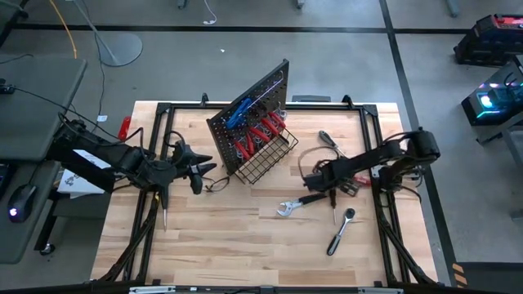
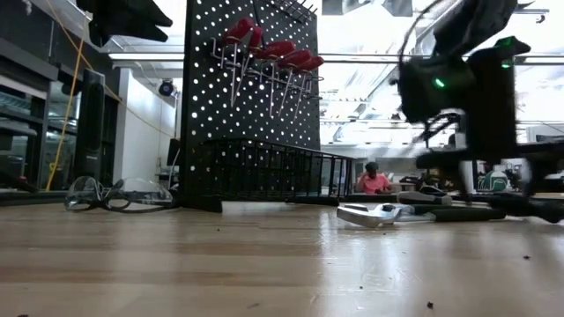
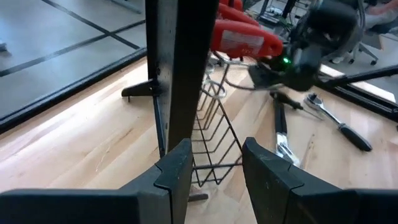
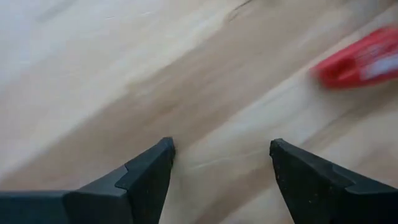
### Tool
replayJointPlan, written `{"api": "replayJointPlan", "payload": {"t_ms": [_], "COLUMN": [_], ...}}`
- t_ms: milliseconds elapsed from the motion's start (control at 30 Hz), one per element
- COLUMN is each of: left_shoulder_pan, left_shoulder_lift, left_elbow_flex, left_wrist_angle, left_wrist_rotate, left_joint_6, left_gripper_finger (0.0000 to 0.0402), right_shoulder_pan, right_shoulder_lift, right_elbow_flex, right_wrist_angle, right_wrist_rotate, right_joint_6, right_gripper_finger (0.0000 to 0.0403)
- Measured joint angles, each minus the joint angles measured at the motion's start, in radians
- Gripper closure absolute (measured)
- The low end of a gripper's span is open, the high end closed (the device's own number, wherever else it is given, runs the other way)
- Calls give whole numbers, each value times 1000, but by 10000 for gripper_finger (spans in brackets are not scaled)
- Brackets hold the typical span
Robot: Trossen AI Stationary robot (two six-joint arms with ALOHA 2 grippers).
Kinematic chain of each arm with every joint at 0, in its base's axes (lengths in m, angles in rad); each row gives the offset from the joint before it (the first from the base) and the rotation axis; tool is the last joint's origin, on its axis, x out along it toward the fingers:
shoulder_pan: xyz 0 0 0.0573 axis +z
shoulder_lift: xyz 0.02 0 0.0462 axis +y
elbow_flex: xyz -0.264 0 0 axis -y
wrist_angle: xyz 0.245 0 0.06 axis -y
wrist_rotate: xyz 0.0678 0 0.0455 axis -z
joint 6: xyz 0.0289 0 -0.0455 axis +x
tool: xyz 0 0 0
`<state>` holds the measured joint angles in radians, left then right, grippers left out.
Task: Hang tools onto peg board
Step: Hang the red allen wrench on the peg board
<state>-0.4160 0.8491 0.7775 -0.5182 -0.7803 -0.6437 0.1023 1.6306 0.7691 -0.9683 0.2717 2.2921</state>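
The black peg board [image 1: 253, 114] stands tilted at the table's far middle. Red-handled tools [image 1: 261, 131] and a blue-handled one [image 1: 239, 114] hang on its hooks, above its wire basket [image 1: 268, 157]. My left gripper [image 1: 204, 170] is open, just left of the board's side edge [image 3: 180, 74]. Right of the basket, my right gripper [image 1: 315, 186] is open and points down over bare wood. A wrench [image 1: 292, 207] lies flat just in front of it. A chrome ratchet [image 1: 340, 232] lies nearer the front edge. A red thing [image 4: 364, 62] lies beyond the right fingers. My left gripper stands level with its fingers [image 3: 177, 168] right in front of the peg board's side edge [image 3: 177, 124]. Whether a finger touches the edge, I cannot tell. Nothing lies between the two fingers.
Safety glasses [image 1: 216, 184] lie on the table left of the basket, below my left gripper. Another tool [image 1: 329, 140] lies right of the board. The near middle of the table [image 1: 245, 245] is bare wood. A person sits in the room beyond the table [image 2: 374, 180].
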Motion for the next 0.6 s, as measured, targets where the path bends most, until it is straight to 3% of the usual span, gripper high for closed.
{"api": "replayJointPlan", "payload": {"t_ms": [300,600], "left_shoulder_pan": [10,11], "left_shoulder_lift": [3,3], "left_elbow_flex": [1,1], "left_wrist_angle": [31,46], "left_wrist_rotate": [18,6], "left_joint_6": [0,0], "left_gripper_finger": [277,277], "right_shoulder_pan": [-107,-138], "right_shoulder_lift": [-12,-90], "right_elbow_flex": [-11,10], "right_wrist_angle": [-46,-278], "right_wrist_rotate": [73,101], "right_joint_6": [22,27], "right_gripper_finger": [141,141]}}
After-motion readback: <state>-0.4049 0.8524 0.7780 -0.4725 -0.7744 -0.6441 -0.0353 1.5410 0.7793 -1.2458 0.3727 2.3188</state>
